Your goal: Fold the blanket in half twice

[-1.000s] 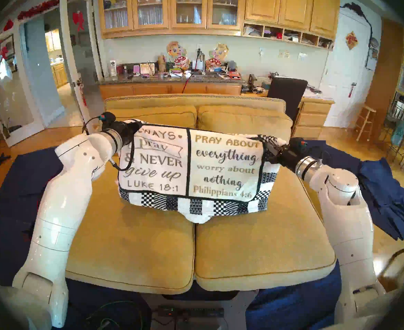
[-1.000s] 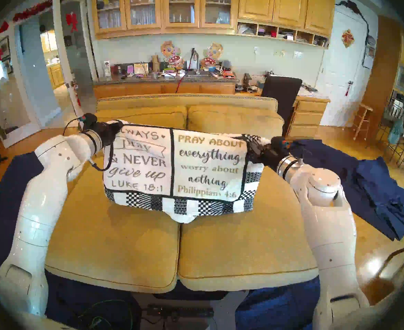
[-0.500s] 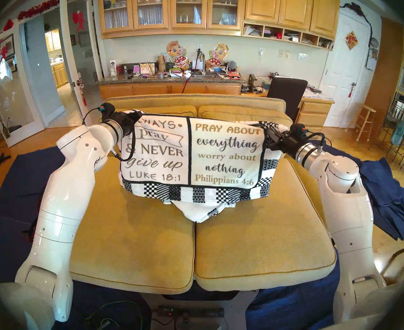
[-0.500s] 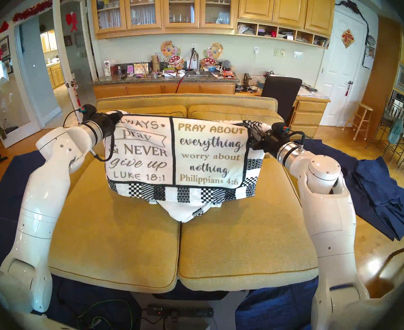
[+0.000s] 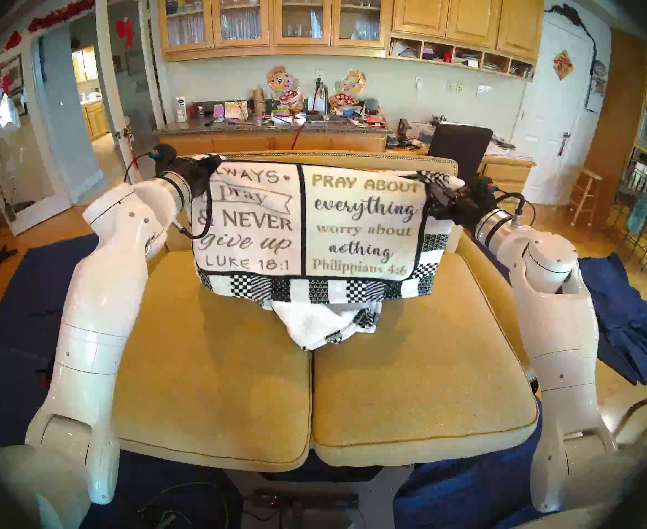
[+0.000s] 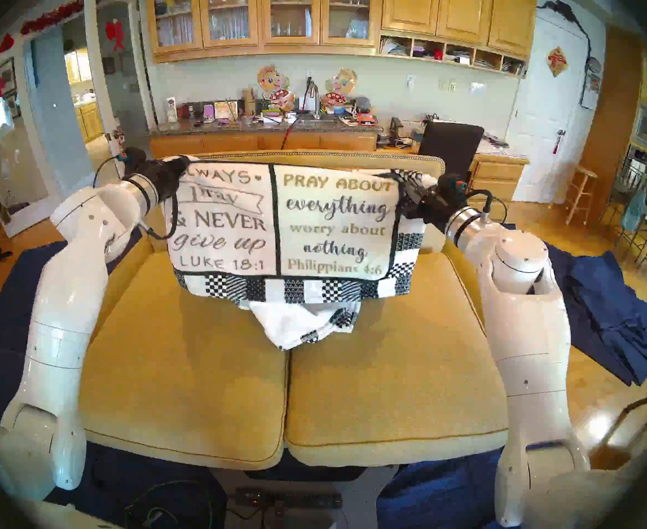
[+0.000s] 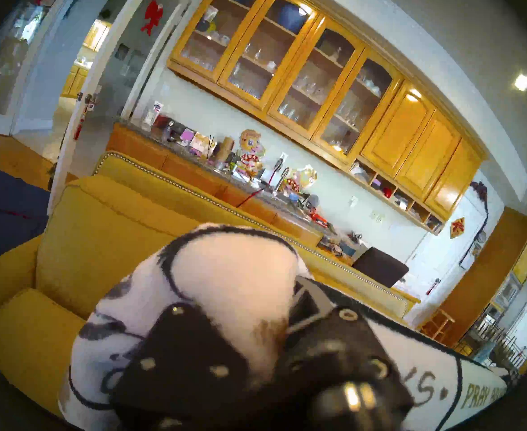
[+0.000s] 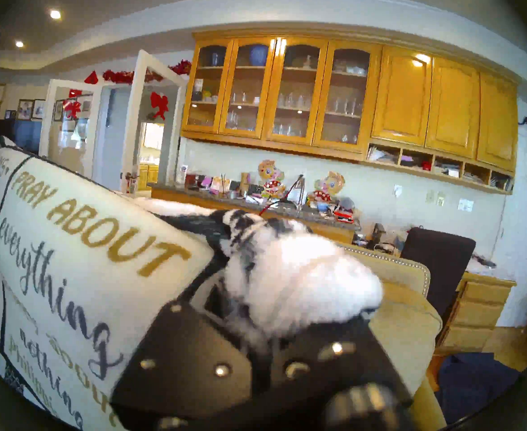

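Fleecy white blanket (image 5: 306, 226) draped rectangular, both upper corners clenched in left fingers (image 7: 194, 343) and right fingers (image 8: 200, 337).

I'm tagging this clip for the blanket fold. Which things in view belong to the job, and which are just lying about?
Part of the job:
- blanket, held up over the sofa
- left gripper, shut on one top corner
- right gripper, shut on the other
- sofa, beneath it

Just lying about:
- navy cloths at right
- black chair
- countertop clutter
- wooden stool
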